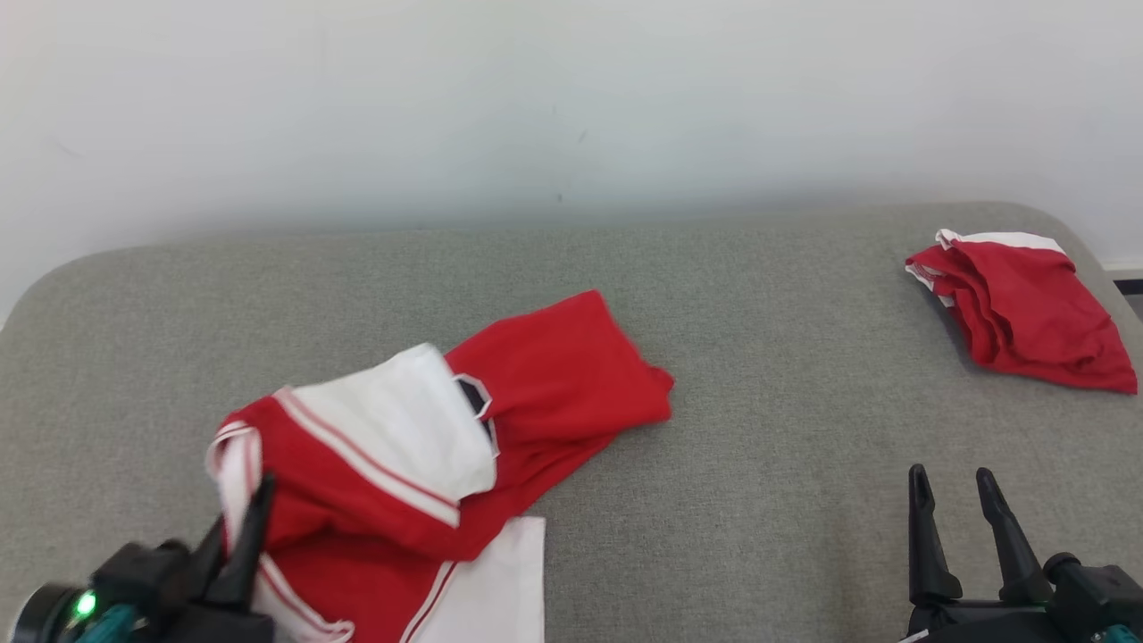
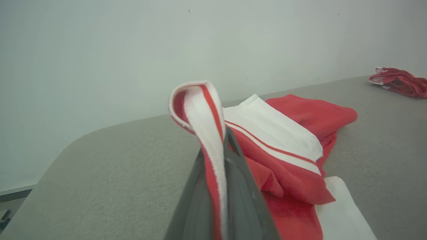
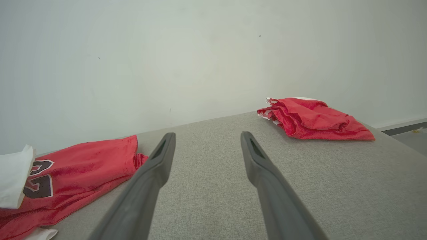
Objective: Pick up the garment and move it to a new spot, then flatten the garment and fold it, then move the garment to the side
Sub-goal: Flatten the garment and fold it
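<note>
In the head view the garment (image 1: 464, 420), red with white panels, lies crumpled on the grey bench (image 1: 759, 357), well to the left of the red bundle (image 1: 1027, 313) and nearer the robot than it. The left pincer (image 1: 246, 527) meets the garment's edge farthest from the bundle, and the right pincer (image 1: 960, 500) stands wide and empty on the near side of the bundle, apart from both cloths. In the left wrist view the left pincer (image 2: 215, 146) is clamped narrow on a loop of the white-and-red trim (image 2: 200, 103), with the rest of the garment trailing toward the bundle (image 2: 398, 81). That hold takes only a thin band, so a quick lift could likely pull the trim free, or drag the cloth into a tighter heap. In the right wrist view the right pincer (image 3: 207, 136) gapes over bare bench, with the garment (image 3: 83, 166) on its far side from the bundle (image 3: 310, 118).
</note>
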Tool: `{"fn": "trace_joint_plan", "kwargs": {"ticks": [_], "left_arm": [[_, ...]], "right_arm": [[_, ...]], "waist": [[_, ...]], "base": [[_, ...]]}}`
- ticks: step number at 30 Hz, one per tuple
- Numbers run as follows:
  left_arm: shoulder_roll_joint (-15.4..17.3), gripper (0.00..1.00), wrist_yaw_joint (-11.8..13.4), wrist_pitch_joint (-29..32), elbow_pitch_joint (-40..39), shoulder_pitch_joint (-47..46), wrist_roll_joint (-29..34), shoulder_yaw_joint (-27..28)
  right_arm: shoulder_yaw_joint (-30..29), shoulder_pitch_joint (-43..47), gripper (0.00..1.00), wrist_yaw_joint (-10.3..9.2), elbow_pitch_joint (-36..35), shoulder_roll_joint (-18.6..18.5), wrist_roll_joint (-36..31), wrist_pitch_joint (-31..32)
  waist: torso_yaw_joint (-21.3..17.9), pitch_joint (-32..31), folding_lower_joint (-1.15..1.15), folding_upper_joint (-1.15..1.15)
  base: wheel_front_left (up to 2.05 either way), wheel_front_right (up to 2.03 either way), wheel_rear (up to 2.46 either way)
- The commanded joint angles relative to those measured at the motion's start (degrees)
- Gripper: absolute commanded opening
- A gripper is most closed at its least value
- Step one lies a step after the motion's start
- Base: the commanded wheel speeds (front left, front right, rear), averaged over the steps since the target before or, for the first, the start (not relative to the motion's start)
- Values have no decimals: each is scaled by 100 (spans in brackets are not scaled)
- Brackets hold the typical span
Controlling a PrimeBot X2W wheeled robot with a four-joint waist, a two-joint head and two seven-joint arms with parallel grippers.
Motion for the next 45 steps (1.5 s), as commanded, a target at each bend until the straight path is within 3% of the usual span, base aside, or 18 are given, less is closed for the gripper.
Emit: {"fn": "trace_joint_plan", "kwargs": {"ticks": [1,6,9,10,11,14,19,26,31,39,45], "left_arm": [[114,0,76,-34,12,194,-57,103],[27,0,262,-143,357,723,-439,504],[-58,0,243,-180,736,878,-531,606],[-67,25,238,-186,869,909,-501,598],[-107,100,231,-201,977,902,-508,618],[-201,100,297,-227,1225,751,-453,833],[-385,100,414,-222,633,719,-148,1437],[-905,100,173,-220,-351,878,441,1802],[-1303,100,-43,-221,-454,1005,746,1765],[-1637,100,-396,-221,-294,839,1013,1908],[-1818,100,-524,-222,-328,697,1124,1891]], "right_arm": [[24,67,100,-13,33,-8,26,-2],[52,76,100,-13,149,-66,55,-3],[45,71,100,-13,211,-105,70,-3],[38,73,100,-13,225,-115,69,-3],[31,79,100,-13,234,-124,72,-2],[-6,103,100,-13,245,-137,55,-3],[-62,126,100,-13,245,-151,56,-3],[22,130,100,-13,225,-102,33,-3],[152,136,100,-13,276,-138,88,-2],[1173,-269,100,-13,617,-442,201,-3],[1874,-993,100,-13,1303,-645,281,-2]], "waist": [[79,-65,1,0],[3,-60,1,0],[-68,-48,1,0],[-86,-45,1,0],[-98,-44,1,0],[-118,-55,1,0],[-78,-95,1,0],[-32,-115,1,0],[17,-101,1,0],[284,-22,1,0],[663,179,1,0]], "base": [[0,0,0],[0,0,0],[0,0,0],[0,0,0],[0,0,0],[0,0,0],[0,0,0],[0,0,0],[0,0,0],[0,0,0],[0,0,0]]}}
